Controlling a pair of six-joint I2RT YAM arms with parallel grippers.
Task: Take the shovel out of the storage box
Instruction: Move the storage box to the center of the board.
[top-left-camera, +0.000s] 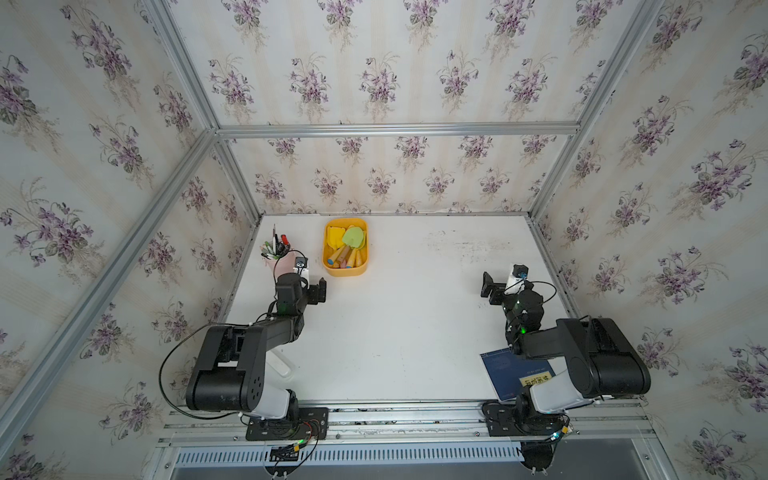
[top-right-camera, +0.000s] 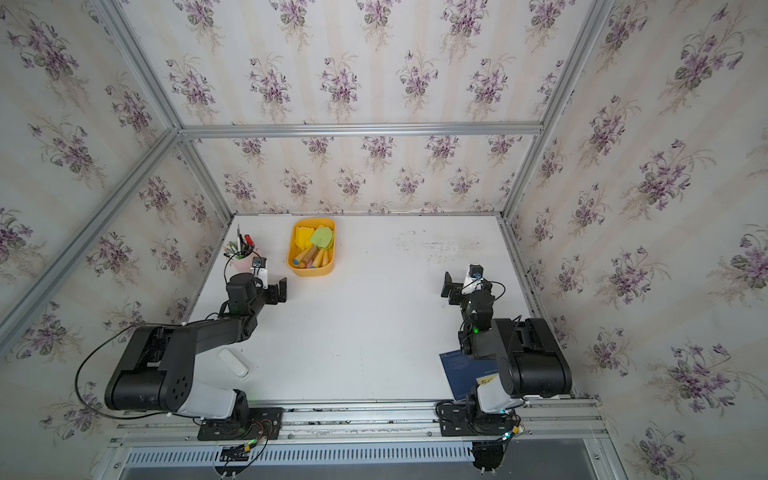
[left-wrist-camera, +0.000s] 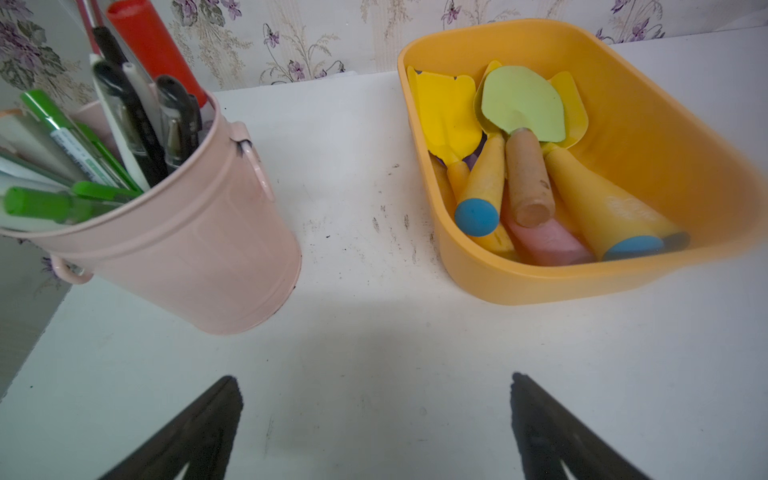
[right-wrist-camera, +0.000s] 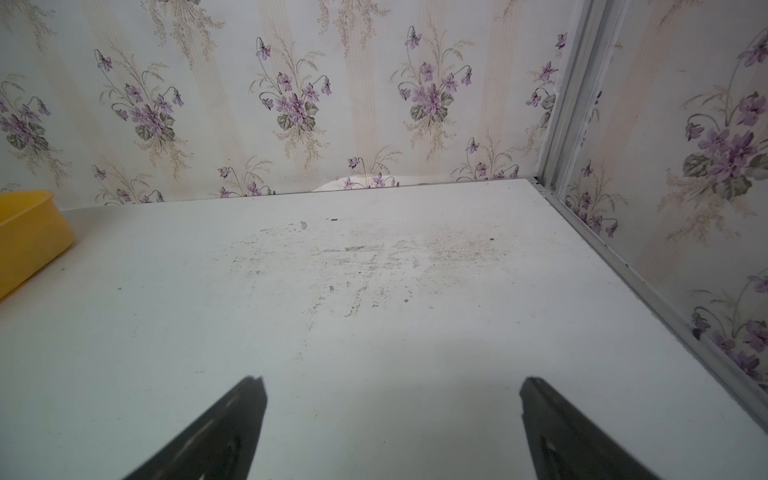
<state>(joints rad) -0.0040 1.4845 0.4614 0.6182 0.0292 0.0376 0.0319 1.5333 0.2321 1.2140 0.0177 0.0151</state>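
The yellow-orange storage box (top-left-camera: 345, 271) (top-right-camera: 311, 272) (left-wrist-camera: 540, 286) stands at the back left of the white table. Several toy shovels lie in it. The top shovel (top-left-camera: 354, 237) (top-right-camera: 322, 237) (left-wrist-camera: 523, 104) has a light green blade and a wooden handle, and the others are yellow with blue-tipped handles. My left gripper (top-left-camera: 318, 291) (top-right-camera: 279, 291) (left-wrist-camera: 374, 382) hangs open and empty, just short of the box's near end. My right gripper (top-left-camera: 489, 286) (top-right-camera: 451, 286) (right-wrist-camera: 388, 382) stands open and empty over bare table at the right. One corner of the box (right-wrist-camera: 25, 232) shows in the right wrist view.
A pink pen cup (top-left-camera: 279, 261) (top-right-camera: 243, 262) (left-wrist-camera: 187, 249) full of pens stands left of the box, close to my left wrist. A dark blue book (top-left-camera: 509, 370) (top-right-camera: 465, 370) lies under my right arm. A small white object (top-left-camera: 282, 365) (top-right-camera: 235, 362) lies by my left arm.
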